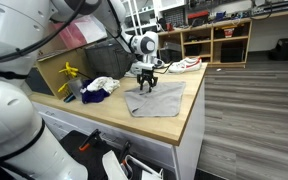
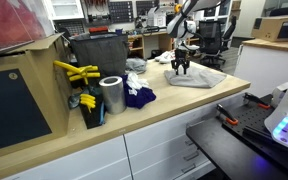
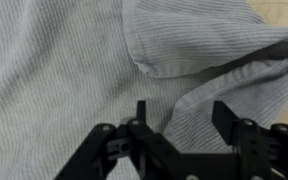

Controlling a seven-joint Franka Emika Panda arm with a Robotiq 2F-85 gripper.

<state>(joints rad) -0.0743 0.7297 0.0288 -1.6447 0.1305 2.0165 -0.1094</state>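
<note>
You are working at a long wooden counter (image 1: 189, 122), which is showing in both exterior views (image 2: 184, 112). The white arm (image 1: 142, 44) is reaching down over one end of it. The grey cloth (image 1: 156, 100) is lying spread on the countertop near the front edge, mostly flat. It is well apart from the clutter at the other end. The gripper (image 1: 148, 80) is hanging right over the cloth's rear edge, so low that its tips seem to be touching the fabric or nearly so.

As I judge it, you are at the grasping stage. The approach looks done, but no part of the cloth is coming off the counter, so the pinch and everything after it are left.

The wrist view is giving you a closer look than the others. The cloth (image 3: 64, 70) is filling the picture with a fine ribbed weave, and a hemmed edge is folding over into a raised ridge. The gripper (image 3: 181, 108) is straddling that ridge. Its fingers (image 3: 139, 112) are standing apart, one on each side, not clamped on anything.

The exterior views are small but also show that gap. An exterior view is adding the surroundings too:
- a dark bin (image 2: 99, 55)
- a metal cylinder (image 2: 111, 95)
- a crumpled blue cloth (image 2: 139, 97)
- a yellow object (image 2: 76, 72)

From there the cloth (image 2: 199, 78) and the gripper (image 2: 181, 68) are reading only as a small dark claw on a pale patch.
</note>
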